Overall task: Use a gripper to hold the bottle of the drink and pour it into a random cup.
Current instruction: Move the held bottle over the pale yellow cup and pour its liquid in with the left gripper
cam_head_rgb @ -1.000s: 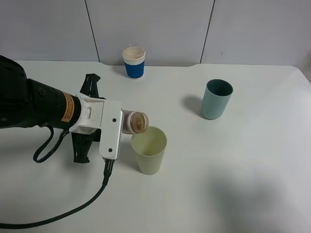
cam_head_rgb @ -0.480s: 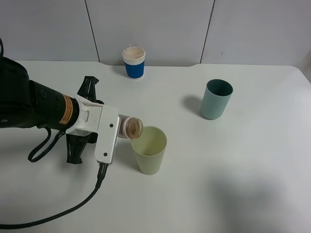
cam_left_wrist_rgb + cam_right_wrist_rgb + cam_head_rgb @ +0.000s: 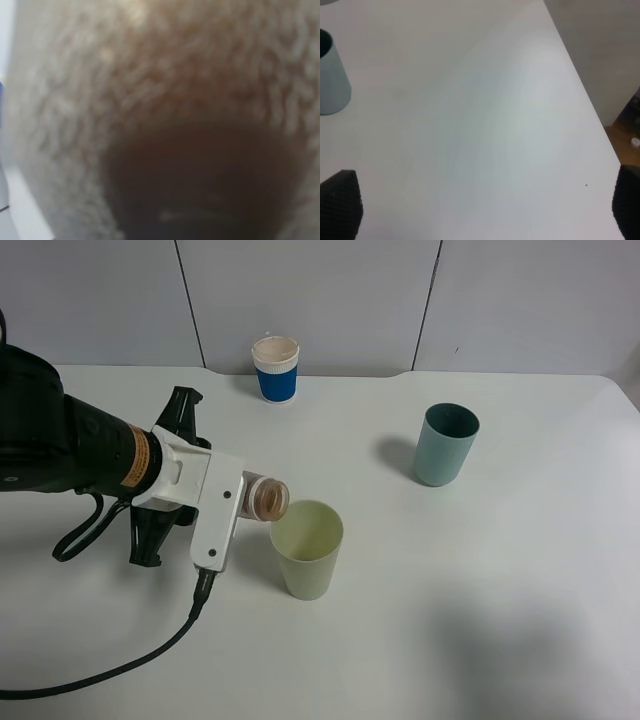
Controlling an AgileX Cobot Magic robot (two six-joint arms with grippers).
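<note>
Shift: over the last second the left tool (image 3: 232, 502) has drawn back leftward; the mouth of the bottle (image 3: 264, 498), which overlapped the rim of the cup (image 3: 307, 550), now sits just left of it.
Left tool: clamped tight on the bottle, white claw rolled onto its side, black cable (image 3: 150, 660) trailing across the tabletop (image 3: 500, 590).
Bottle axis: lying close to level, held above the tabletop, open neck pointing right toward the cup; brown drink shows in the neck.
Left wrist view: only a tan-and-brown blur, too close to read.
Cup: upright, pale yellow-green, just right of the bottle's mouth.
Right tool (image 3: 482, 210): dark fingertips spread wide, nothing between them, above bare tabletop.
Others: teal-grey tumbler (image 3: 446, 444) well apart to the right; blue-sleeved paper cup (image 3: 275, 368) at the back edge.
</note>
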